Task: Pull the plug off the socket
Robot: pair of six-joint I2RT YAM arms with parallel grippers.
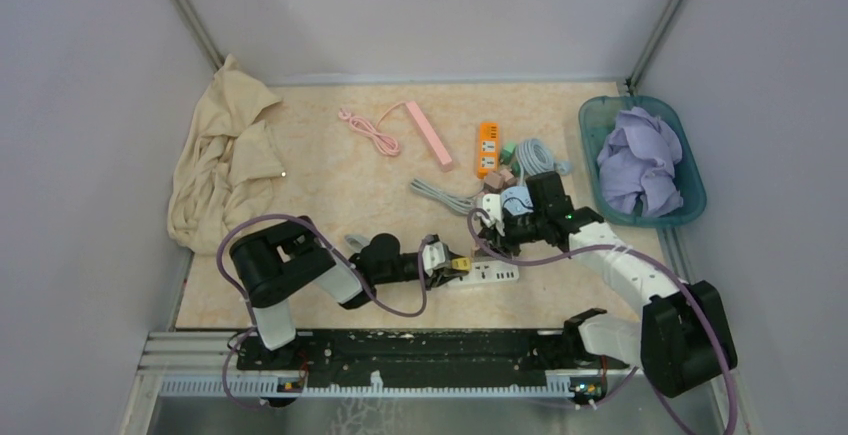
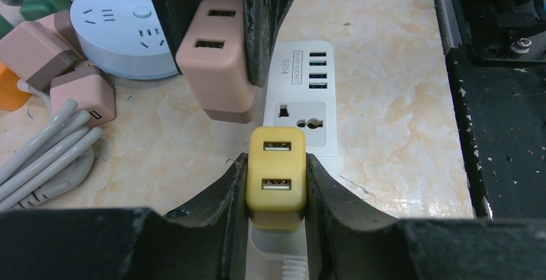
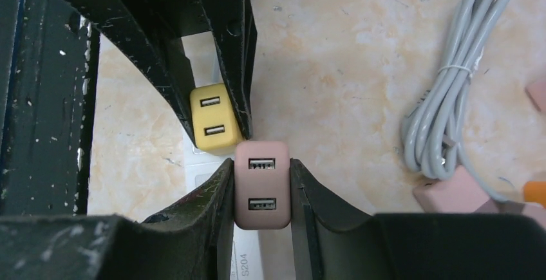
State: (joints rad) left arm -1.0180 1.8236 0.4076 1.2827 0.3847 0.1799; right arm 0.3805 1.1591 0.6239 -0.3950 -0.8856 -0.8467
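A white power strip, the socket (image 2: 302, 80), lies on the marble-patterned table near the front edge (image 1: 495, 275). A yellow two-port USB plug (image 2: 277, 177) sits on its cord end, and my left gripper (image 2: 277, 186) is shut on that plug's sides. My right gripper (image 3: 262, 193) is shut on a pink two-port USB plug (image 3: 262, 183). It holds this plug (image 2: 216, 61) just beyond the yellow one, above the strip's back edge. The strip's universal outlet (image 2: 299, 116) between them stands bare. The two grippers face each other closely.
A round pale-blue socket (image 2: 122, 26), small pink adapters (image 2: 84, 93) and a coiled grey cable (image 3: 444, 119) lie just behind the strip. Farther back are a pink strip (image 1: 430, 135), an orange strip (image 1: 487, 148), a beige cloth (image 1: 225, 155) and a teal basket (image 1: 588, 130).
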